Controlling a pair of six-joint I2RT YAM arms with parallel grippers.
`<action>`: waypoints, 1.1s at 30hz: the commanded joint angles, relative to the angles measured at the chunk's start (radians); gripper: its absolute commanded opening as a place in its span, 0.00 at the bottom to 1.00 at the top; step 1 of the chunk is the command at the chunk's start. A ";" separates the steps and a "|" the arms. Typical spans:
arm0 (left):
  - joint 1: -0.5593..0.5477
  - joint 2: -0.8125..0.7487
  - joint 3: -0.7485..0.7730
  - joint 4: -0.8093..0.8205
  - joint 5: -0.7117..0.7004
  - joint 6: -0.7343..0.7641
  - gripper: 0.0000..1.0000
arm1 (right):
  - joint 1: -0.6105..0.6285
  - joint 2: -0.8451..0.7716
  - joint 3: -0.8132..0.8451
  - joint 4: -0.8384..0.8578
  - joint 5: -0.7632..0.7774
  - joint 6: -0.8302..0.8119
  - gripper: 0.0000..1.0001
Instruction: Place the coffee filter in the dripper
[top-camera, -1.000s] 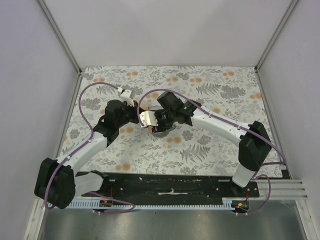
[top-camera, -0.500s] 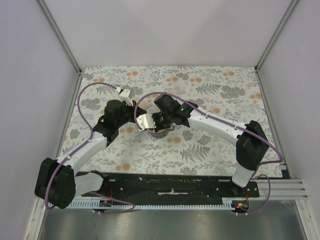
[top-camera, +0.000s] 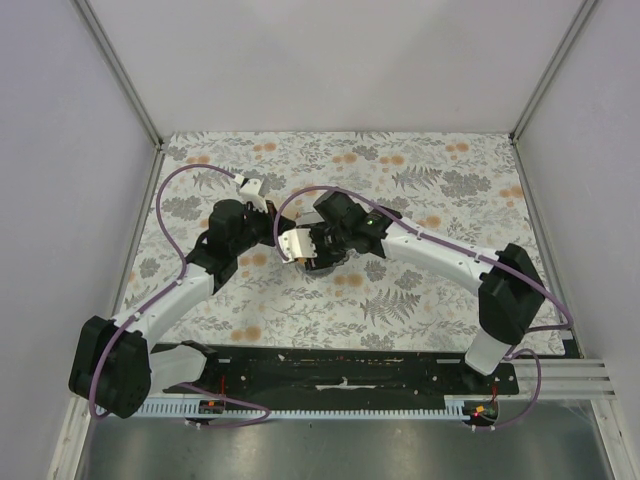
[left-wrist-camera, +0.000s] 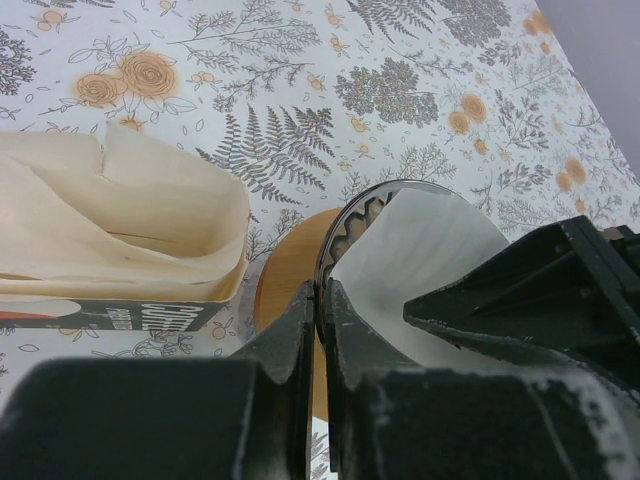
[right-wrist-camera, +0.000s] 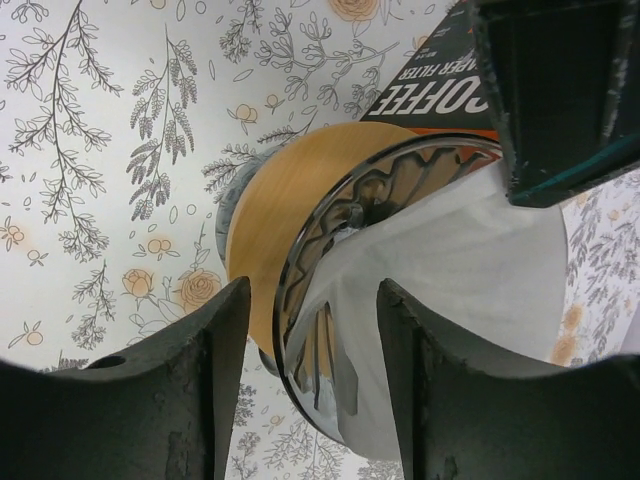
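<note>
Left pincer (left-wrist-camera: 320, 297) is pressed together on the dripper's (left-wrist-camera: 352, 222) rim. Right pincer (right-wrist-camera: 312, 292) stands spread just short of it. The filter (right-wrist-camera: 470, 270) lies inside the dripper. A carton (left-wrist-camera: 130, 220) sits at its 9 o'clock. If either pincer snags the thin paper, the filter could crumple or lift out.

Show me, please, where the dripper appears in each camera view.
Top external: dripper just above picture centre, mostly covered.
Left wrist: right of centre, tan collar on its left.
Right wrist: centre, rim tilted toward the camera.
Shared landmark: the filter carton right beside it.
</note>
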 joint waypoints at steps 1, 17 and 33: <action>-0.005 -0.021 -0.006 0.026 0.022 0.049 0.08 | -0.003 -0.057 0.017 0.021 -0.013 0.028 0.63; -0.005 -0.065 0.045 -0.033 0.083 0.091 0.47 | -0.007 -0.130 0.006 0.021 -0.092 0.071 0.72; -0.002 -0.108 0.075 -0.086 0.070 0.099 0.74 | -0.087 -0.216 0.057 0.011 -0.376 0.259 0.75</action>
